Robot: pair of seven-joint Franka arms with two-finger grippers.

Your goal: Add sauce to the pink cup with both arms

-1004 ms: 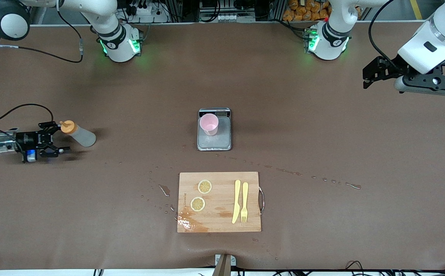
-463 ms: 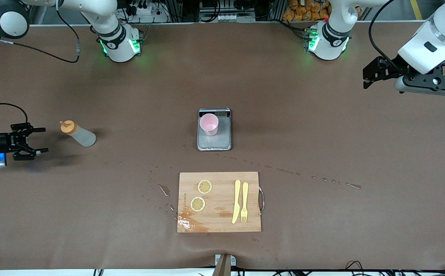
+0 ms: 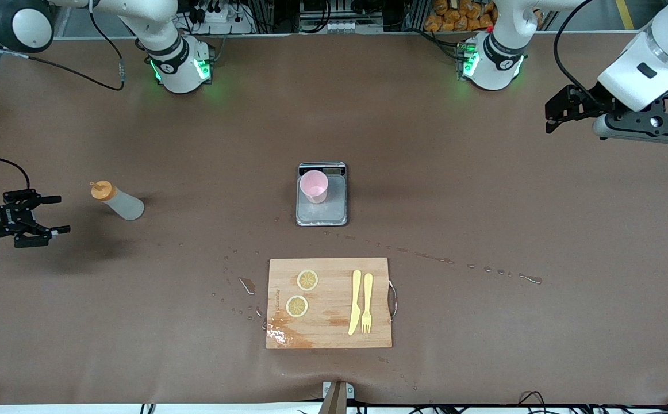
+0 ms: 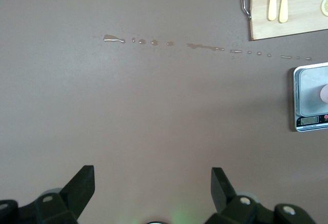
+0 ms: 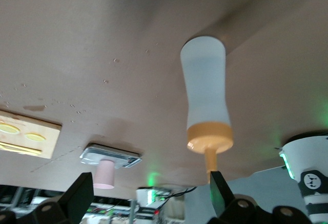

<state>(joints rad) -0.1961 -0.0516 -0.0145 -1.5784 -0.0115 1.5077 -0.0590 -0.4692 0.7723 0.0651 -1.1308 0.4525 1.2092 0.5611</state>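
The sauce bottle (image 3: 116, 201), whitish with an orange nozzle cap, stands on the brown table toward the right arm's end. It also shows in the right wrist view (image 5: 205, 90). My right gripper (image 3: 62, 214) is open and empty, beside the bottle and apart from it, closer to the table's end; in its own view (image 5: 151, 193) nothing is between its jaws. The pink cup (image 3: 314, 187) stands on the grey scale (image 3: 322, 214) mid-table, and shows in the right wrist view (image 5: 104, 179). My left gripper (image 3: 551, 117) waits open and empty, high over the left arm's end (image 4: 152, 183).
A wooden cutting board (image 3: 329, 303) lies nearer the front camera than the scale, with two lemon slices (image 3: 302, 292), a yellow knife (image 3: 355, 302) and a fork (image 3: 367, 303). A trail of liquid drops (image 3: 483, 268) and small puddles (image 3: 246, 284) lie on the table.
My right gripper has drawn back from the sauce bottle toward the right arm's end of the table, still open. The bottle stays standing in place. The left arm has not moved.
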